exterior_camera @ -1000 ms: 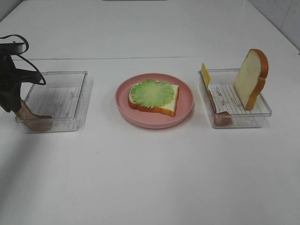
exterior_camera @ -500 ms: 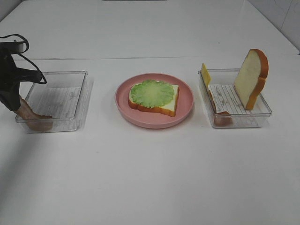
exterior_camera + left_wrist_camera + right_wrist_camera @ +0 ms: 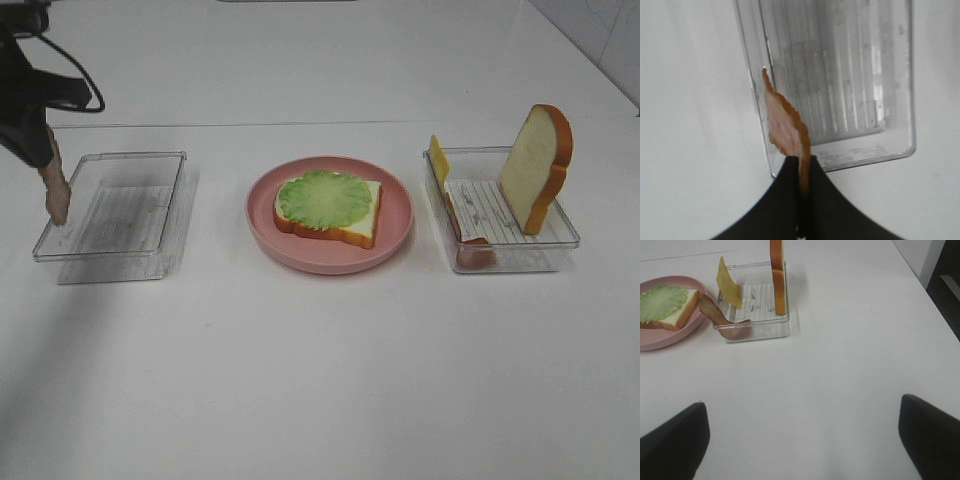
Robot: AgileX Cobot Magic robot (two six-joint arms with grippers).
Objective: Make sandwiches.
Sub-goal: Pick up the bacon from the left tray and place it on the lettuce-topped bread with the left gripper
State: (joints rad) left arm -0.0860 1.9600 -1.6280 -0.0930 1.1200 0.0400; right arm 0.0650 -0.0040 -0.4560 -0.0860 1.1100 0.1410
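The bacon (image 3: 55, 190) hangs by one end from the left fingers (image 3: 785, 195), pinched tight, just over the outer edge of the left tray (image 3: 175, 215). I think that is so it can swing over to the lettuce (image 3: 323, 195) on the bread (image 3: 372, 215) in the plate (image 3: 397, 228). The right fingers (image 3: 675, 440) are wide apart and empty over the worktop (image 3: 320, 380), out of the way.

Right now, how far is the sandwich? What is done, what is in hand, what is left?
Done: one bread slice lies on the pink plate with lettuce on top. In hand: the left gripper is shut on a bacon strip hanging over the left tray's edge. Left: bacon onto the lettuce, then cheese and the second bread slice from the right tray.
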